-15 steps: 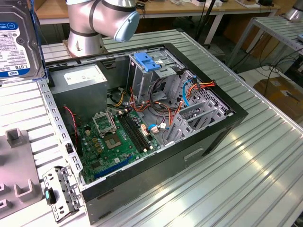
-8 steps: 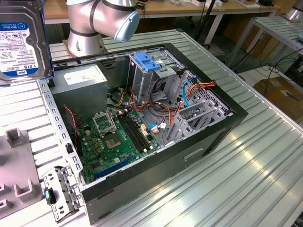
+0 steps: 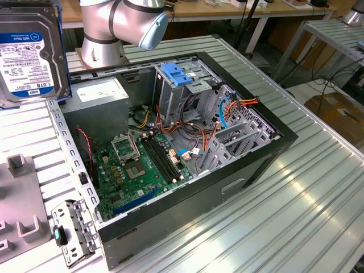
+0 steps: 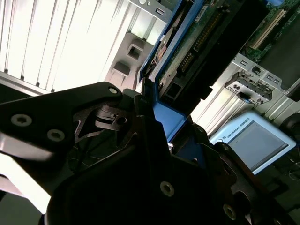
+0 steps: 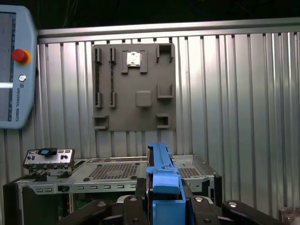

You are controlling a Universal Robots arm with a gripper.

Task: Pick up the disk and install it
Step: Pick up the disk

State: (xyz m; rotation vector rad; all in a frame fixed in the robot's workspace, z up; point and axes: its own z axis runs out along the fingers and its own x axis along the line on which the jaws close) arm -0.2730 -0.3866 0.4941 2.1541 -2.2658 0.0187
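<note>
Overhead, we see the disk (image 3: pixel 31 54) lifted clear of the bench (image 3: pixel 318 187), close to the camera at the exterior view's left, its white-labelled face turned towards us and a blue carrier along its edge. In the first wrist view, the gripper (image 5: pixel 164 202) is clamped on the carrier's blue end, its black fingers (image 5: pixel 136 206) pressing in from both sides, and the disk stands edge-on between them. The second wrist view shows the same grasp from the disk's underside.

An open computer case (image 3: pixel 227 187) lies on its side in the middle of the bench. Inside it we see a green motherboard (image 3: pixel 142 165) and a tall metal cage topped by a blue clip (image 3: pixel 179 74). A grey fixture plate (image 5: pixel 133 86) lies flat on the bench beside the case, well apart from the disk. A small metal bracket (image 3: pixel 74 230) lies just beside the case's near corner. The arm (image 3: pixel 119 23) rises at the bench's far edge.
</note>
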